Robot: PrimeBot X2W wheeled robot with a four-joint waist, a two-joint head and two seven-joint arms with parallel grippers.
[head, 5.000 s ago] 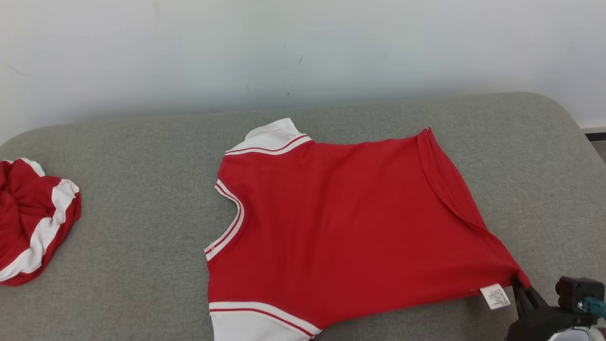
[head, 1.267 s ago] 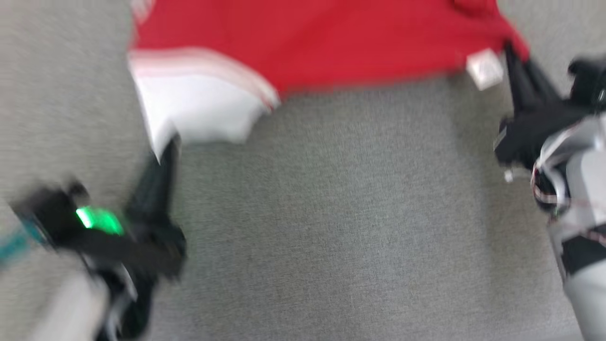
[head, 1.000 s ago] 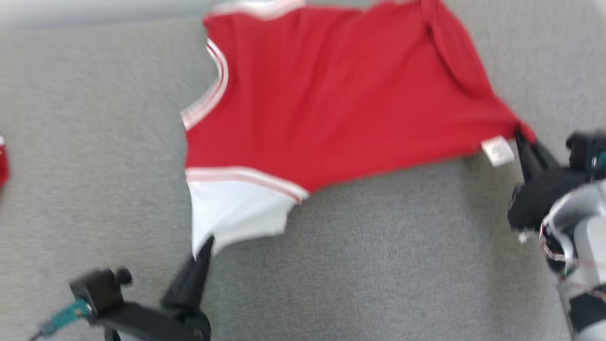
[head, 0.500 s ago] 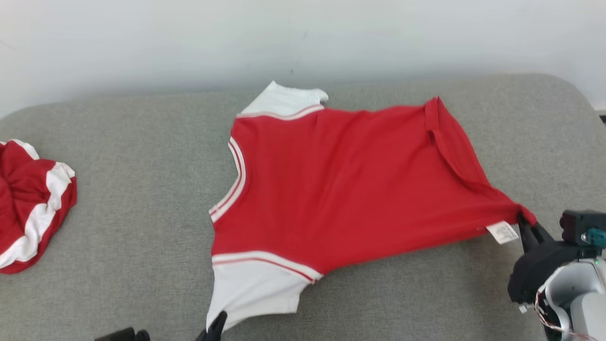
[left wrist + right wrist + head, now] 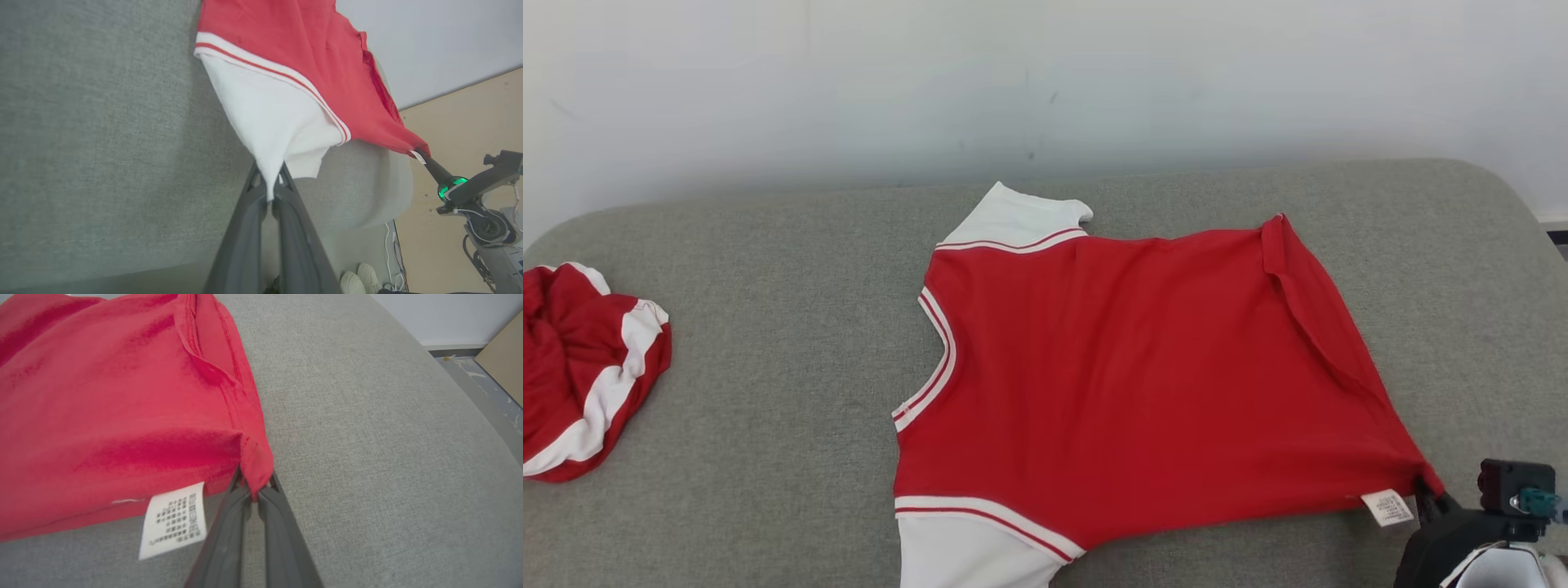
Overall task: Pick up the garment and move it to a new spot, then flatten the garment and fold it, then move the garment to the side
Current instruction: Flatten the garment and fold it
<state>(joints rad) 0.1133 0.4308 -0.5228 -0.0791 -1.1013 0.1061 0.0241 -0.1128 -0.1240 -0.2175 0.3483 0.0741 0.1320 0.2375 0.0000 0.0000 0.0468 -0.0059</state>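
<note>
On the grey cushion (image 5: pixel 768 269) I have the red garment (image 5: pixel 1135 367) spread, left jaws clamped on its white sleeve (image 5: pixel 265 122), right jaws pinching the labelled hem corner (image 5: pixel 255 465).

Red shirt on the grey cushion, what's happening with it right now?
The robot has the red shirt spread on the grey cushion, pinched at two points. Its left claw is shut on the tip of the near white sleeve, its right claw on the red corner beside the care label. The shirt lies mostly flat, its hem turned over on the right; not folded yet. A second red and white garment sits bunched at far left.
</note>
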